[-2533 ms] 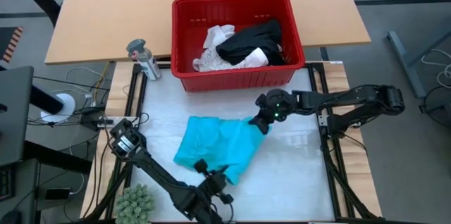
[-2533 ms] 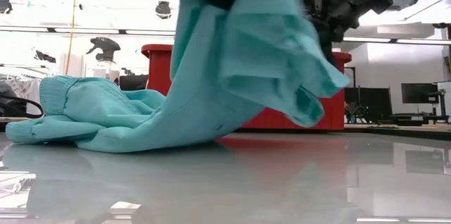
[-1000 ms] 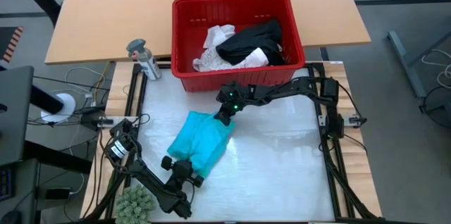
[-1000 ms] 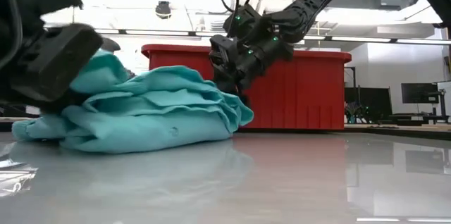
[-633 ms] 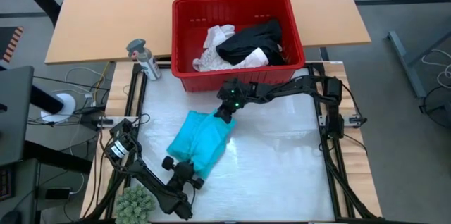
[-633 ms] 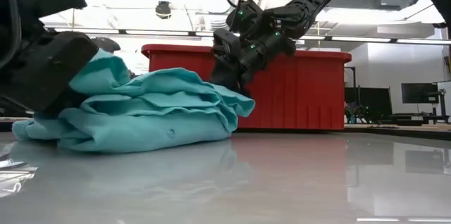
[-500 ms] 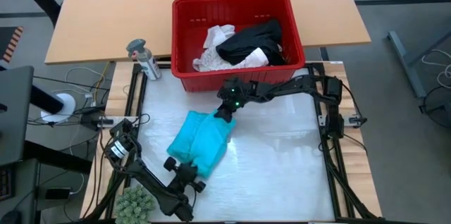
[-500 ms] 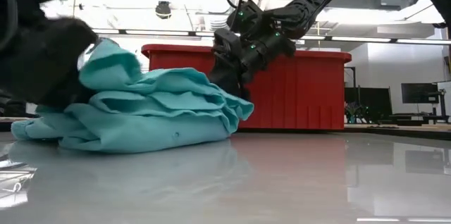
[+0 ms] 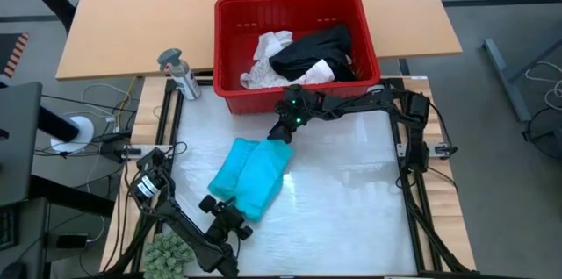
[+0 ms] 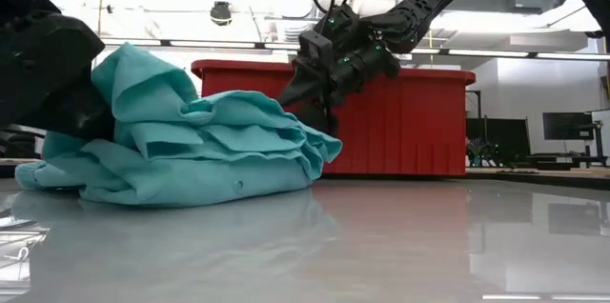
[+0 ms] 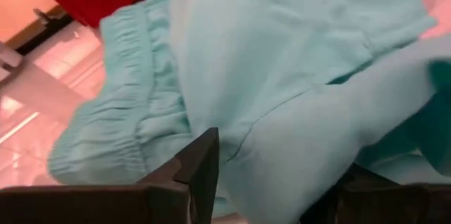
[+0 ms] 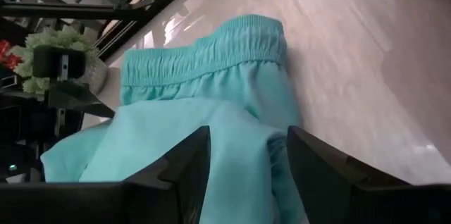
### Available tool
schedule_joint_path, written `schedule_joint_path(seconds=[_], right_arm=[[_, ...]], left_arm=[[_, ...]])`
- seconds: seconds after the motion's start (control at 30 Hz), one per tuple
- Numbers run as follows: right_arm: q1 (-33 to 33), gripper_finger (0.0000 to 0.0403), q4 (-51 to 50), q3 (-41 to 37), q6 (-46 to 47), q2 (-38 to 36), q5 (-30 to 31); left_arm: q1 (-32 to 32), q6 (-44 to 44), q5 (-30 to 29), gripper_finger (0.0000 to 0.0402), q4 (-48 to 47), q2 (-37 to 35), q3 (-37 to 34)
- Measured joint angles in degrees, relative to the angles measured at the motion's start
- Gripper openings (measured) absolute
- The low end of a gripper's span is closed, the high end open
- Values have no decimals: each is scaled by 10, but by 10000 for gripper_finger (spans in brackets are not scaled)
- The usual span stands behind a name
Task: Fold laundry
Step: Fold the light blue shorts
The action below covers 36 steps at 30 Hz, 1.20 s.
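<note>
The teal garment point(image 9: 250, 176) lies folded in several layers on the white table top point(image 9: 351, 200), its elastic waistband point(image 12: 211, 44) showing in the right wrist view. My left gripper point(image 9: 226, 211) is at the garment's near left corner, open, with a raised fold of teal cloth point(image 11: 282, 139) between its fingers. My right gripper point(image 9: 281, 135) hovers open over the garment's far right end, next to the red basket point(image 9: 225, 51). White laundry point(image 9: 268, 51) and black laundry point(image 9: 316, 51) lie in the basket. My left gripper's open fingers point(image 11: 206, 155) stand on either side of the raised teal fold, coming from the table's near left; I cannot tell whether they touch it. My right gripper's open fingers point(image 12: 190, 157) point slantwise down over the garment's far end; I cannot tell whether they touch the cloth.
The red basket stands at the table's far edge, just behind my right gripper. A spray bottle point(image 9: 178, 70) is at the far left, and a small green plant point(image 9: 167, 251) at the near left corner. The white table top lies bare to the right of the garment.
My right gripper has moved down and to the left, ending over the garment's far end. My left gripper has moved down and rolled. The garment has been folded into a more compact shape, and its near left corner now stands up in a higher peak.
</note>
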Motion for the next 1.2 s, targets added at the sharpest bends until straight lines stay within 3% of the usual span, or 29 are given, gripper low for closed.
schedule_joint_path(seconds=[0.17,0.3,0.37,0.47,0.57,0.77,0.93,1.2], right_arm=[[-9,212,-16,0,-25,-16,-36],[8,212,-59,0,-139,-56,-107],[39,212,-110,0,-226,-83,-98],[113,212,-188,0,-356,-109,4],[202,212,-230,0,-454,-109,177],[321,217,-210,0,-525,-84,430],[374,247,-175,0,-560,-67,557],[406,301,-130,1,-564,-32,615]], left_arm=[[-9,-29,21,142,-40,0,0],[-20,-47,24,142,-65,0,0],[-23,-58,22,142,-74,0,0],[-23,-59,22,142,-78,0,0],[-22,-58,28,142,-76,0,0],[-22,-55,29,142,-76,0,0],[-22,-56,30,142,-76,0,0],[-22,-61,29,142,-60,0,0]])
